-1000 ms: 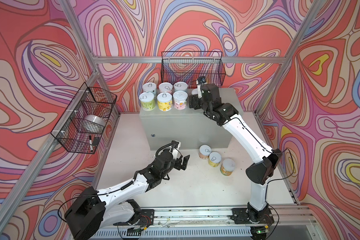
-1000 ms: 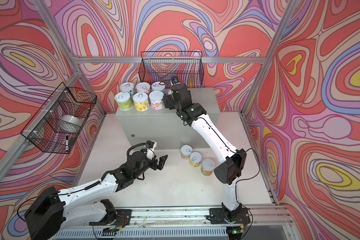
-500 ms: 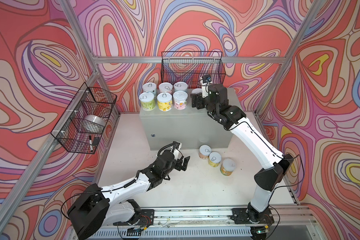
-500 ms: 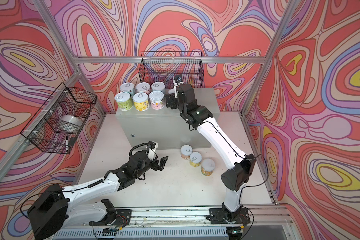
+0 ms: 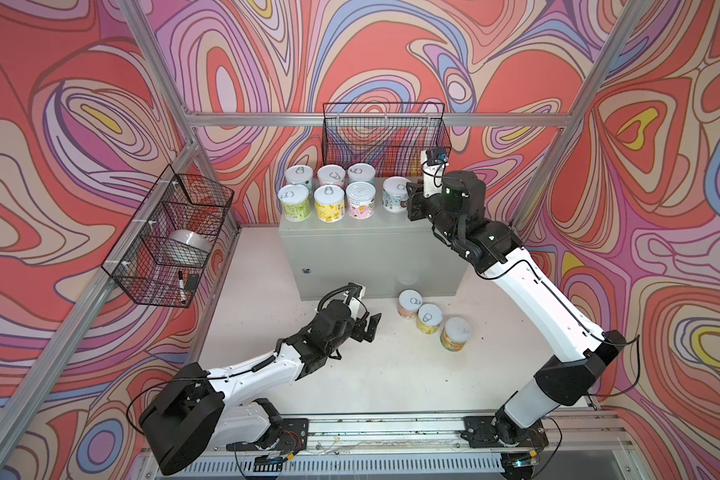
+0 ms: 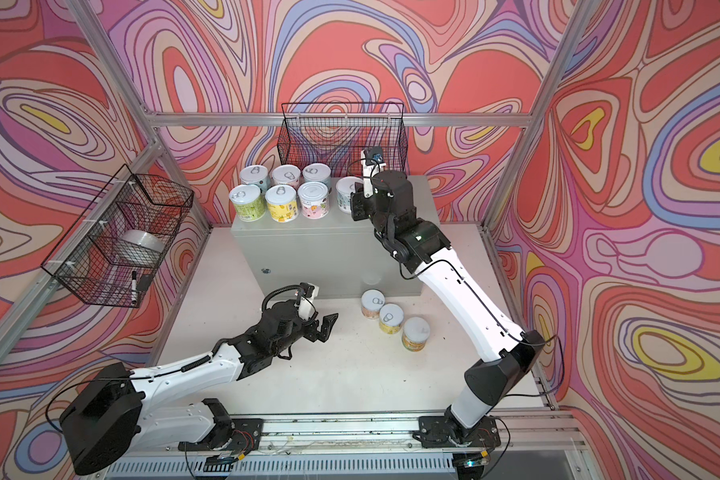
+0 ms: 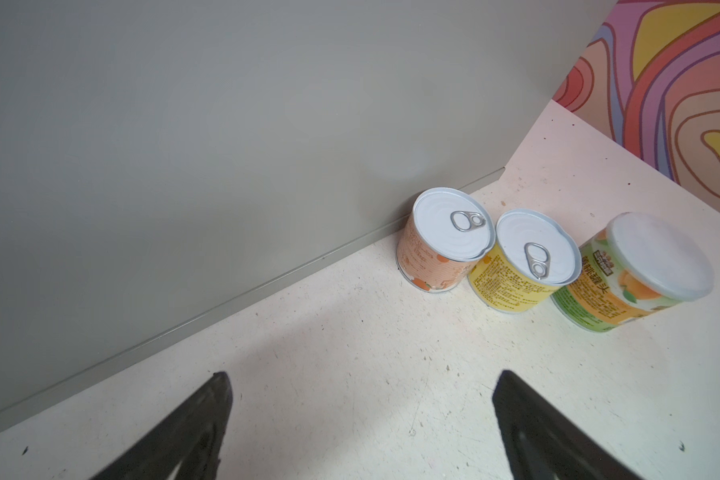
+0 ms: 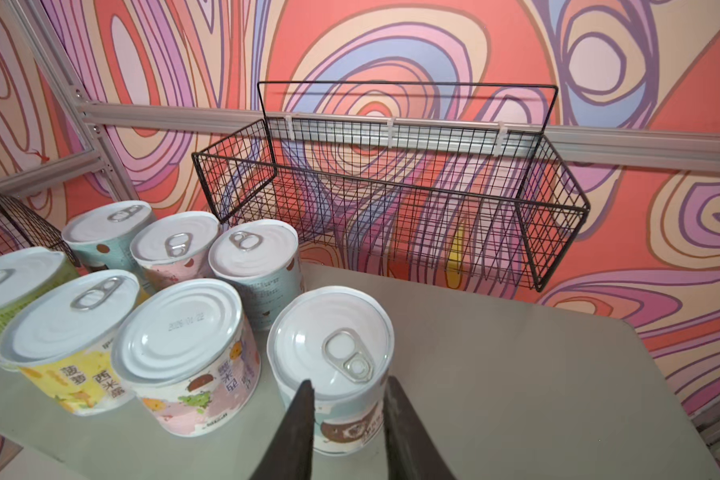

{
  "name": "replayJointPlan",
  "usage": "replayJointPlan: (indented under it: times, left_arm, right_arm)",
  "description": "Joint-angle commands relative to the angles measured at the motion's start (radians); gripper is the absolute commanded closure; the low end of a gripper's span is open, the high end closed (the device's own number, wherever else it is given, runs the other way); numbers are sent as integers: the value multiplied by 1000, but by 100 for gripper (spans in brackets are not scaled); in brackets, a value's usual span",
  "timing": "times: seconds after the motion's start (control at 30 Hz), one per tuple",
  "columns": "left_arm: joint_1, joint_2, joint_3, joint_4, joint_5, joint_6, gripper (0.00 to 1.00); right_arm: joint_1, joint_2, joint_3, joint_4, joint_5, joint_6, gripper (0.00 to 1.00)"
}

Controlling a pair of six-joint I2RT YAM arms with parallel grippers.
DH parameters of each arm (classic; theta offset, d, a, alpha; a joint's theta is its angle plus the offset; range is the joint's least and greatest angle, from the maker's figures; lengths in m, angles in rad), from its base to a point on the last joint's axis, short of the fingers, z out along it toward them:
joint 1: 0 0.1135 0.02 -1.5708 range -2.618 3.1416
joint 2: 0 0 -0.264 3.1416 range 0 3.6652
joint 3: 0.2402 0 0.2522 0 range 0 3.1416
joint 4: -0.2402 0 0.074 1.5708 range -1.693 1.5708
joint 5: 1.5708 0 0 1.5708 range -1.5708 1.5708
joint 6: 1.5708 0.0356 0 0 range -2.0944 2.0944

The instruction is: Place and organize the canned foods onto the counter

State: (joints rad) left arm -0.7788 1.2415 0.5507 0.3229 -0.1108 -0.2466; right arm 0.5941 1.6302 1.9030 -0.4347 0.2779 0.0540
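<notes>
Several canned foods stand on the counter (image 5: 408, 232): two rows of three at its left, and a blue-labelled can (image 5: 395, 194) (image 8: 333, 365) alone beside them. My right gripper (image 5: 411, 203) (image 8: 348, 381) hovers just right of that can. Its jaws are drawn close with nothing between them, narrower than the can behind. On the floor by the counter's front stand a peach can (image 7: 447, 239), a yellow can (image 7: 524, 259) and a green-orange can (image 7: 632, 270). My left gripper (image 5: 368, 328) (image 7: 362, 376) is low over the floor left of them, open and empty.
A black wire basket (image 5: 385, 137) hangs on the back wall just above the counter's rear edge. Another wire basket (image 5: 171, 241) on the left rail holds a tape roll and a marker. The right third of the counter top is bare.
My right gripper has backed off to the right from the blue-labelled can, which stays on the counter, and its jaws have come together. The left arm has barely moved.
</notes>
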Motion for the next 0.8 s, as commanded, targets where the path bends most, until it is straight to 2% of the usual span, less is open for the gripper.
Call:
replayJointPlan:
  times: [0.0,0.23,0.77]
  left_arm:
    - [6,13,33,13,11,9,0]
    - [6,18,36,11,11,7,0]
    - [27,15,22,10,9,9,0]
  right_arm:
    - [-5,-13,-31,-16,-17,9,73]
    - [-17,9,-58,-20,-40,23,69]
    - [-88,118,-42,45,-164,85,69]
